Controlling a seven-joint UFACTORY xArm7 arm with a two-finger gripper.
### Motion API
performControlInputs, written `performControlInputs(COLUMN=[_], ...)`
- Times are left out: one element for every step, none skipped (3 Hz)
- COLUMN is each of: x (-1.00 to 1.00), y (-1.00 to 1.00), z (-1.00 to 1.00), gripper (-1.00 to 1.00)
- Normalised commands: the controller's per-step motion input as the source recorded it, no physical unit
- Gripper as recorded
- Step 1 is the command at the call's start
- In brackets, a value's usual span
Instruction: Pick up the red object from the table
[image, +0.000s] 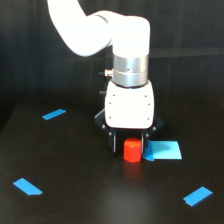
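Black and matte, the counter (75, 200) fills the whole lower part of the exterior view, and the background above it is just as dark. From the top of the view a white robot arm (95, 30) bends down to a silver wrist ring and a white boxy housing, under which the dark gripper (131, 145) hangs close over the counter. The red object (132, 150), a small stubby red-orange block, stands upright between the gripper's two dark fingers, its lower edge apparently resting on the counter. The fingers stand close on either side of the block, but whether they press on it or leave a slight gap cannot be told from this view. Just beside the block, on the exterior view's right, lies a flat light-blue rectangular sheet (163, 150). Three thin blue strips lie well apart on the counter: one at the upper left (54, 114), one at the lower left (27, 186), and one at the lower right (197, 196) of the view.
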Motion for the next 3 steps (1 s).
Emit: performControlInputs(x=[0.21,-0.04,-0.32], y=[-0.40,-0.37,-0.17], z=[0.15,0.77,0.68], gripper=[-1.00,-0.93,-1.00])
